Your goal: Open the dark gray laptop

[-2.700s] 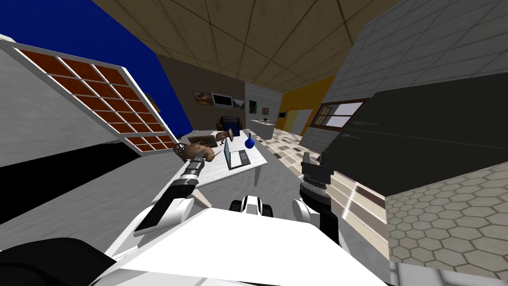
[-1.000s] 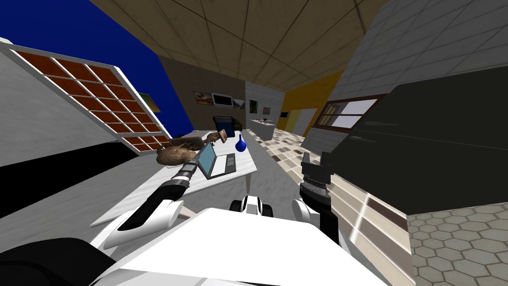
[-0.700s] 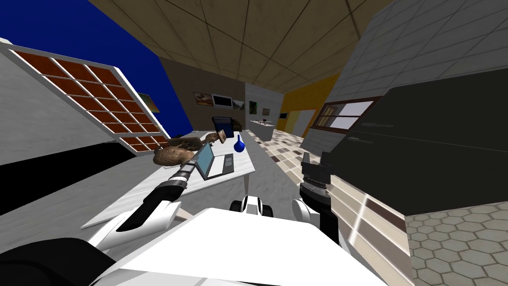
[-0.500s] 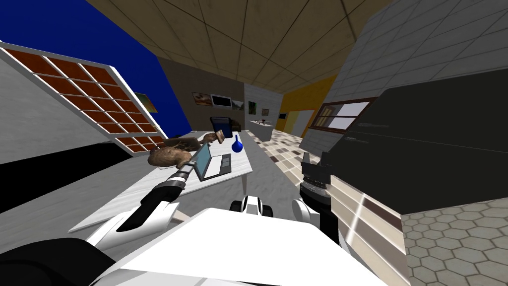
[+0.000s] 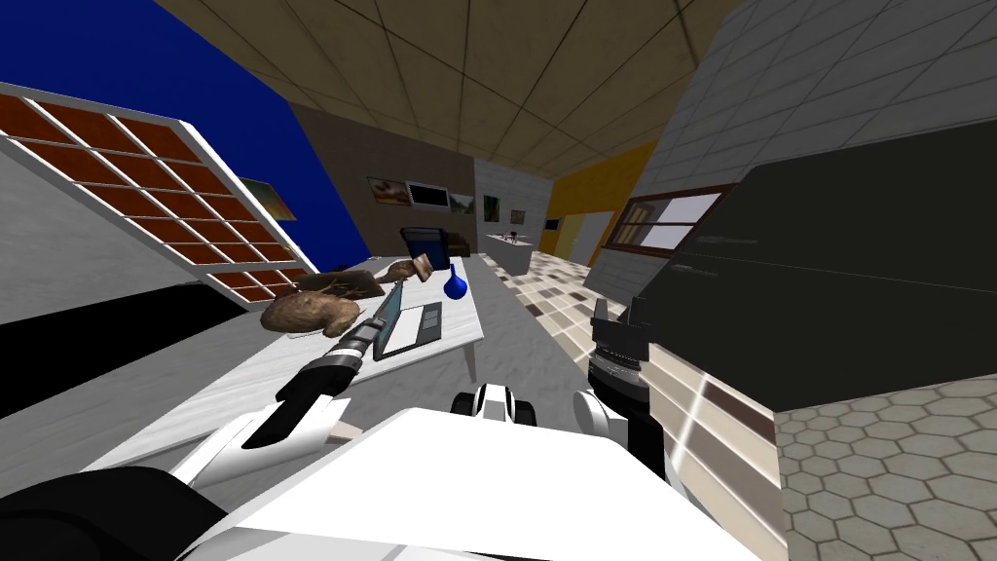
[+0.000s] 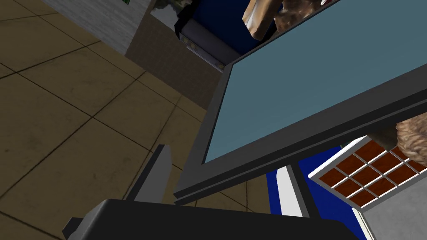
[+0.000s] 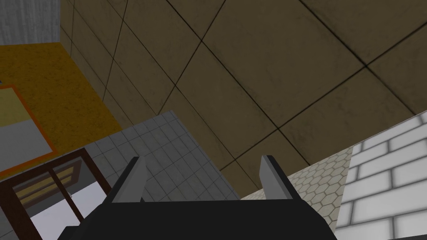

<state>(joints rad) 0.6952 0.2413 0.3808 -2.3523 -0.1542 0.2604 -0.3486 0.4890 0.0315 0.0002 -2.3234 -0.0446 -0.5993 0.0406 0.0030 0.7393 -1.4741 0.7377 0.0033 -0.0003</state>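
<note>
The left pincer (image 6: pixel 227 166) is reaching out to the dark gray laptop (image 5: pixel 409 326), which is sitting on the white worktop (image 5: pixel 234 380) at the robot's eleven o'clock. Under three seconds ago that arm was hanging short, over by the brown lump (image 5: pixel 310 312) at the laptop's nine o'clock. Now it is working right at the lid (image 6: pixel 312 83). The room has been sliding across the head view too, so the robot itself is moving, not the furniture. Up close, the pincer's blades are standing apart, straddling the lid's dark corner and not squeezing it. One finger (image 6: pixel 156 177) is showing clear on the screen side.

The lid is standing well up off the keyboard, blue-grey screen showing, so I'd call the opening all but done. A blue vase (image 5: pixel 454 285) is waiting at the laptop's one o'clock, well apart. The right pincer (image 7: pixel 203 162) is idling, raised at the robot's two o'clock, blades spread.
</note>
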